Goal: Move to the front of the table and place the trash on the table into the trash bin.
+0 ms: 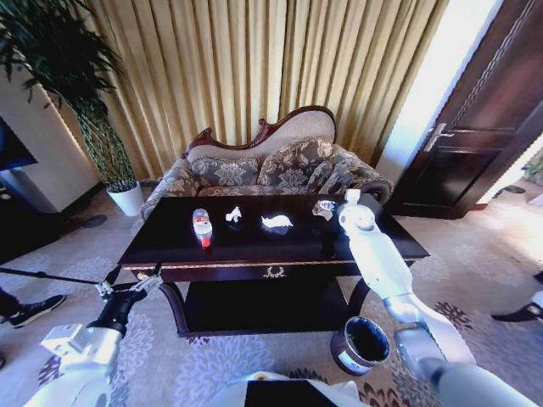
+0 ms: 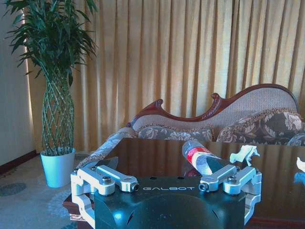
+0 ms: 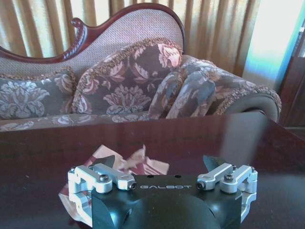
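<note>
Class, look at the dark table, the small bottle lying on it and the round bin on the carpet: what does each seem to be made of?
The large dark glossy table looks like polished wood, its top mirroring light. The small clear bottle with a red label appears to be thin plastic, see-through. The round brownish-grey bin may be plastic or metal; its black liner looks like plastic film.

The head view looks down from high at the worktop (image 1: 271,242) and sofa (image 1: 267,165) behind. The left wrist view sits low by the worktop's front left corner, facing the sofa (image 2: 224,117) over its pincer (image 2: 167,179). The right wrist view looks close across the back right part, sharing sofa (image 3: 128,71) and worktop (image 3: 190,138).
</note>
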### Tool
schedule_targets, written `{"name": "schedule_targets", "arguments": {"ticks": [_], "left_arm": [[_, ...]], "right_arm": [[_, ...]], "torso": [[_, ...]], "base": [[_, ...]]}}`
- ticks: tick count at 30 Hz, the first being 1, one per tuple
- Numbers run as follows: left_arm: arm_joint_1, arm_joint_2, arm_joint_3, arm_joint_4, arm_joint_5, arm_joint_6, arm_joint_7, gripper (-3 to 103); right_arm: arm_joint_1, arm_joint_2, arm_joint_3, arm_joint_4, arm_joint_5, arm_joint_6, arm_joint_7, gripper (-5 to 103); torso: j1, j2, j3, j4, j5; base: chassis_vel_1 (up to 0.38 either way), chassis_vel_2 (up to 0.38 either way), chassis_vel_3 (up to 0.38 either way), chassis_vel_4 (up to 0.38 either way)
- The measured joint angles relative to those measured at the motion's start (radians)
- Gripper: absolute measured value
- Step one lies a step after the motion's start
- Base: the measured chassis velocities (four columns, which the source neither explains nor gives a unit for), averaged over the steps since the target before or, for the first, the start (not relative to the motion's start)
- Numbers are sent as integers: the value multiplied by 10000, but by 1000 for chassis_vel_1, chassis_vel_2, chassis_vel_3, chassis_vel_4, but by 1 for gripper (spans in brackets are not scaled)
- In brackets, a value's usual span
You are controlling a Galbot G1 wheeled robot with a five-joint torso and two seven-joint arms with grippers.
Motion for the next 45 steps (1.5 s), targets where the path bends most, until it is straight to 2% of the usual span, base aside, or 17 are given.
{"name": "schedule_targets", "arguments": {"ticks": [10,12,15,17,18,21,22,25,27,29,30,34,36,38,39,45], "left_arm": [[-91,57,42,0,-5,-212,58,100],[-95,58,43,0,9,-227,76,100],[-105,58,42,0,19,-247,83,100],[-110,61,38,0,22,-257,85,100],[-111,63,37,0,22,-258,85,100],[-130,82,29,0,25,-307,87,100],[-130,82,29,0,25,-307,87,100],[-138,108,12,0,25,-332,88,100],[-138,115,8,0,26,-335,88,100],[-138,129,1,0,27,-341,89,100],[-138,129,1,0,27,-341,89,100],[-139,125,4,5,30,-371,91,100],[-137,122,7,7,32,-376,93,100],[-132,114,13,14,41,-391,103,100],[-128,112,15,14,45,-397,106,100],[-120,109,14,11,48,-401,113,100]], "right_arm": [[-148,82,141,-199,173,135,-3,102],[-149,104,142,-220,252,232,-12,93],[-148,132,141,-234,278,271,-18,88],[-160,159,138,-236,284,313,-33,77],[-168,167,137,-237,284,323,-37,77],[-236,220,136,-236,289,383,-66,61],[-236,220,136,-236,289,383,-66,61],[-260,247,137,-236,290,466,-86,44],[-259,248,137,-236,291,481,-89,44],[-258,246,137,-229,318,501,-94,33],[-258,246,137,-229,318,501,-94,33],[-260,179,135,-172,380,536,-100,12],[-269,159,135,-146,399,540,-100,12],[-308,124,135,-94,440,547,-102,3],[-333,92,135,-52,472,552,-104,1],[-488,-64,137,257,889,745,-110,0]], "torso": [[1,0,0,-1,0],[0,0,0,0,0],[1,0,0,0,0],[0,0,0,0,0],[0,0,0,0,-1],[0,0,0,0,0],[0,0,0,0,0],[0,0,0,0,0],[1,0,0,0,0],[0,0,0,0,0],[0,0,0,0,0],[0,1,0,0,0],[0,0,0,-1,0],[0,0,0,-1,1],[0,0,0,0,0],[0,0,0,0,1]], "base": [[0,0,0,0],[0,0,0,0],[0,0,0,0],[0,0,0,0],[0,0,0,0],[0,0,0,0],[0,0,0,0],[0,0,0,0],[0,0,0,0],[0,0,0,0],[0,0,0,0],[0,0,0,0],[0,0,0,0],[0,0,0,0],[0,0,0,0],[0,0,0,0]]}}
